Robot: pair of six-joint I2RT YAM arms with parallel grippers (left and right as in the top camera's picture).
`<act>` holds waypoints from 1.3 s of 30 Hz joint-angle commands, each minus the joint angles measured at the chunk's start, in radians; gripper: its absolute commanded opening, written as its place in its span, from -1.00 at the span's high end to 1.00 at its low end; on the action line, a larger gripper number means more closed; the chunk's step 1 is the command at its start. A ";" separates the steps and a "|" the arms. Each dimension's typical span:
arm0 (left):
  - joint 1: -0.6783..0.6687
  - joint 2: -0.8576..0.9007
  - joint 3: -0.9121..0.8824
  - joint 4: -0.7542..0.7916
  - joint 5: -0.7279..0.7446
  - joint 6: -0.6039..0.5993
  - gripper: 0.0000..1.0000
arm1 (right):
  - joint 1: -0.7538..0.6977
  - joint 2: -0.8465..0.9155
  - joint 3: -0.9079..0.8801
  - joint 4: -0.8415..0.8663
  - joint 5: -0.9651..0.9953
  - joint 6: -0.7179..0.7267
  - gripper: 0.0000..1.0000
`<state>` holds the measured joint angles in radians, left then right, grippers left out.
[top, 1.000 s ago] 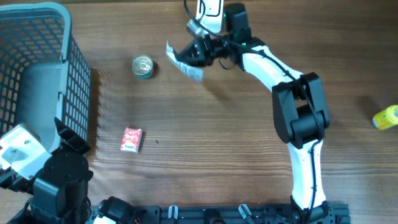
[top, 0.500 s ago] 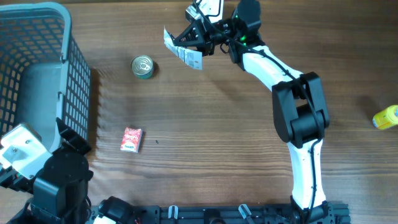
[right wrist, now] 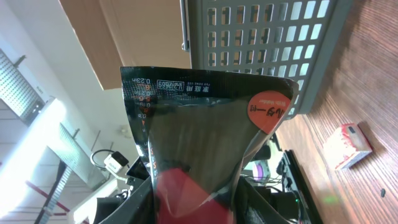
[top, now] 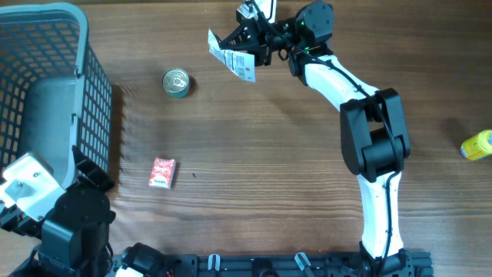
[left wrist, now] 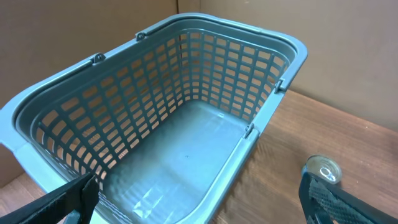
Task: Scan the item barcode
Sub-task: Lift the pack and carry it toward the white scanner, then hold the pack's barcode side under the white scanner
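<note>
Two arms work this table [top: 269, 169], and the biggest thing on it is the grey mesh basket [left wrist: 186, 155] at the left, which the left gripper [left wrist: 199, 208] faces with its jaws spread wide and nothing between them. Next in size is the pouch [top: 231, 58], the item to be scanned. It is held up off the wood at the far edge by the right gripper [top: 252, 51], whose fingers [right wrist: 256, 200] are clamped narrow on its lower end, one at each side, so most of the pouch sticks out beyond them. The step in hand looks like presenting the pouch for a read. No scanner shows in any view, and the print on the pale upper face is too small to make out a barcode. The next move likely calls for turning that face squarely toward the reader without loosening the grip. Smaller things lie apart: a can [top: 176, 82], a red packet [top: 162, 171] and a yellow item [top: 477, 145].
</note>
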<state>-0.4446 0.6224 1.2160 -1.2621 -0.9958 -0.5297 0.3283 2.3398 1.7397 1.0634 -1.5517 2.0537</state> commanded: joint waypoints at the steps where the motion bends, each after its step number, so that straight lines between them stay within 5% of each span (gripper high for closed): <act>1: 0.005 -0.001 0.011 -0.014 0.012 -0.003 -1.00 | -0.008 0.003 0.011 0.006 -0.013 0.016 0.83; 5: 0.005 -0.001 0.011 -0.014 0.012 -0.003 -1.00 | -0.018 0.003 0.011 0.013 -0.013 0.006 0.87; 16: 0.005 -0.001 0.011 -0.014 0.012 -0.003 -1.00 | -0.074 0.004 0.011 0.006 -0.055 -0.315 0.91; 27: 0.005 -0.001 0.011 -0.014 0.012 -0.003 -1.00 | -0.076 0.004 0.011 0.002 -0.050 -0.768 0.89; 35: 0.004 -0.001 0.011 -0.014 0.031 -0.003 -1.00 | -0.082 0.004 0.010 -0.149 -0.072 -1.194 0.89; 39: 0.004 -0.001 0.011 -0.014 0.032 -0.003 -1.00 | -0.083 0.005 0.010 -0.232 -0.032 -1.265 0.91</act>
<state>-0.4446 0.6224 1.2160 -1.2770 -0.9737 -0.5297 0.2485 2.3398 1.7397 0.8738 -1.5593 0.9535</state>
